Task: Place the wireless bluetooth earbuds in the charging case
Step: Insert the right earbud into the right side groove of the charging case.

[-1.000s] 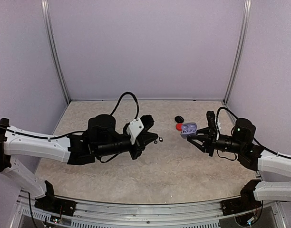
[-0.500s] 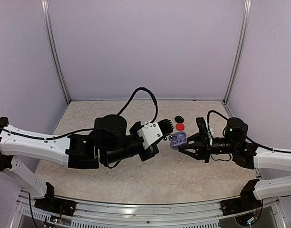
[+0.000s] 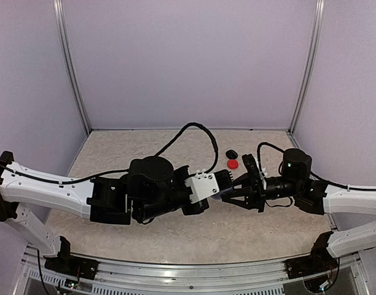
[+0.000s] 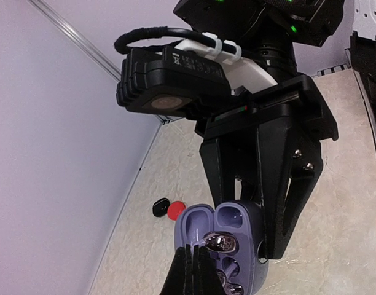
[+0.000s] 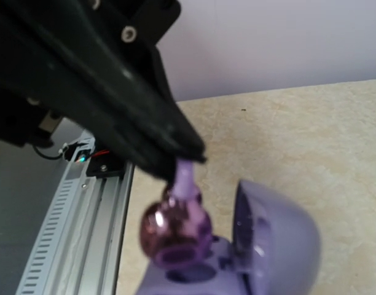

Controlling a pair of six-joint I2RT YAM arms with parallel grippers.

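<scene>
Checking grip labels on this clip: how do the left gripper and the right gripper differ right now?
The left gripper pinches a tiny silver-grey earbud, jaws almost together. The right gripper clamps the much larger purple charging case, jaws set wider. The left gripper holds its earbud over the case's wells, while the right gripper presents the case with its lid open. Both are black two-finger grippers, each shut on its own thing.

Movement noted: my left gripper (image 3: 220, 183) has travelled right to table centre, and my right gripper (image 3: 234, 193) has carried the open purple charging case (image 4: 197, 224) left to meet it. The silver earbud (image 4: 220, 242) pinched in my left now sits over a case cavity.
</scene>
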